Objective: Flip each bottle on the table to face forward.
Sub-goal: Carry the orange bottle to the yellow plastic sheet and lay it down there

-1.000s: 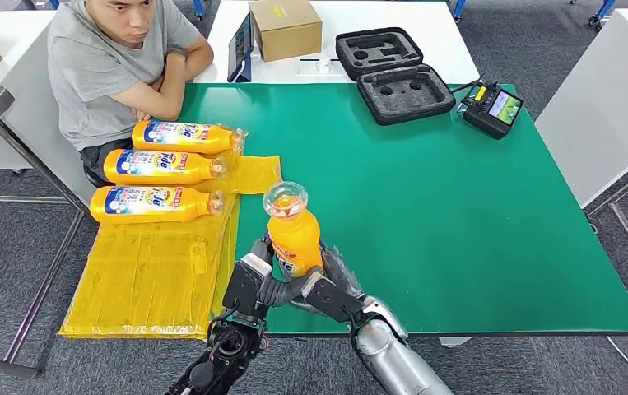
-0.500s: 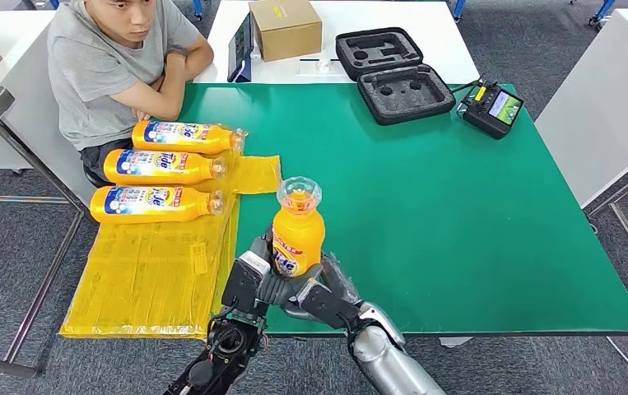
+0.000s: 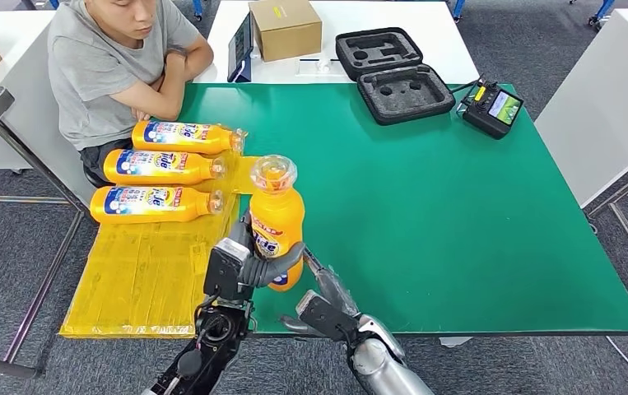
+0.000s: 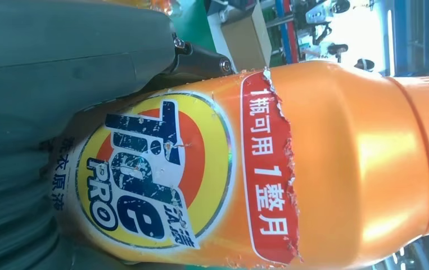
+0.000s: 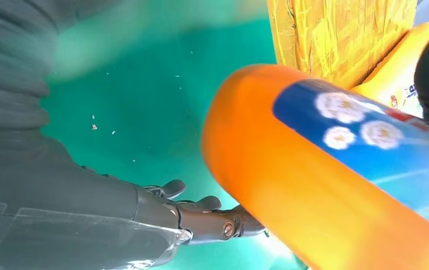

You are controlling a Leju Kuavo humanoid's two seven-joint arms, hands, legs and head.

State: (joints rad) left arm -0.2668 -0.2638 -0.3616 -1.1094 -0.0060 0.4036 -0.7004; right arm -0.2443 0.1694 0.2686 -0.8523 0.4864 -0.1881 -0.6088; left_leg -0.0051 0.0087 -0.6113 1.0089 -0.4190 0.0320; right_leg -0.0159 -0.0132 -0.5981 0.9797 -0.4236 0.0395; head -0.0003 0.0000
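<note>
Left hand [image 3: 240, 267] grips an upright orange plastic detergent bottle [image 3: 276, 222] above the green table [image 3: 458, 214]; right hand [image 3: 323, 300] hangs beside it, fingers spread, empty.

3 bottles [image 3: 162, 167] lying on sheet [image 3: 150, 276], left of held bottle [image 3: 276, 222].

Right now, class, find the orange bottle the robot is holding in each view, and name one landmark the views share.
Head view: held bottle, lower centre, in the left hand.
Left wrist view: its label fills the picture.
Right wrist view: its base, right half.
Shared landmark: green table.
</note>
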